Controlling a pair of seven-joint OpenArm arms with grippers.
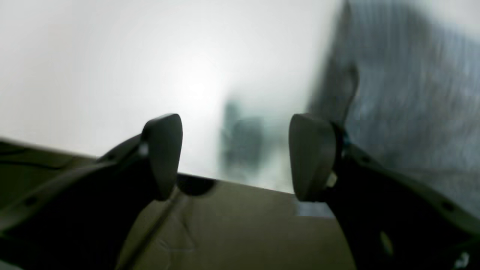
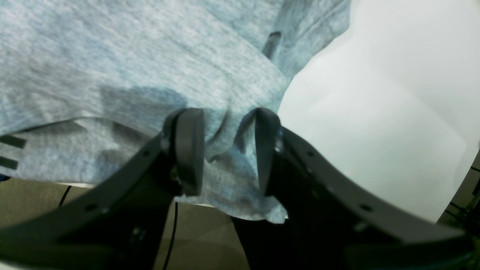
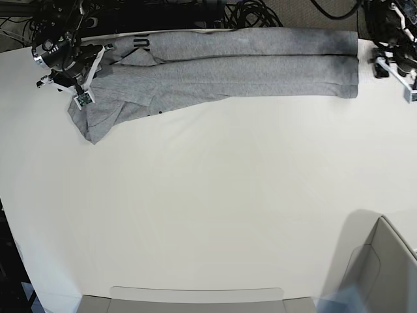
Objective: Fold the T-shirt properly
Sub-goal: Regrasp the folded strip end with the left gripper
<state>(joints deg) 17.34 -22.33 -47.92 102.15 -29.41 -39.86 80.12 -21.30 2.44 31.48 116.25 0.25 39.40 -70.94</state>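
Note:
The grey T-shirt [image 3: 260, 65] lies folded into a long band along the table's far edge, with black lettering [image 3: 141, 44] showing near its left end. My right gripper [image 3: 78, 78] is at that left end. In the right wrist view its fingers [image 2: 189, 150] are parted and empty above the shirt [image 2: 131, 56] by the table edge. My left gripper [image 3: 397, 68] is just past the shirt's right end. In the left wrist view it [image 1: 236, 157] is open and empty, with the blurred shirt [image 1: 412, 93] to its right.
The white table [image 3: 208, 195] spreads in front of the shirt. A box [image 3: 384, 267] stands at the near right corner. Cables and dark equipment [image 3: 247, 13] lie beyond the far edge.

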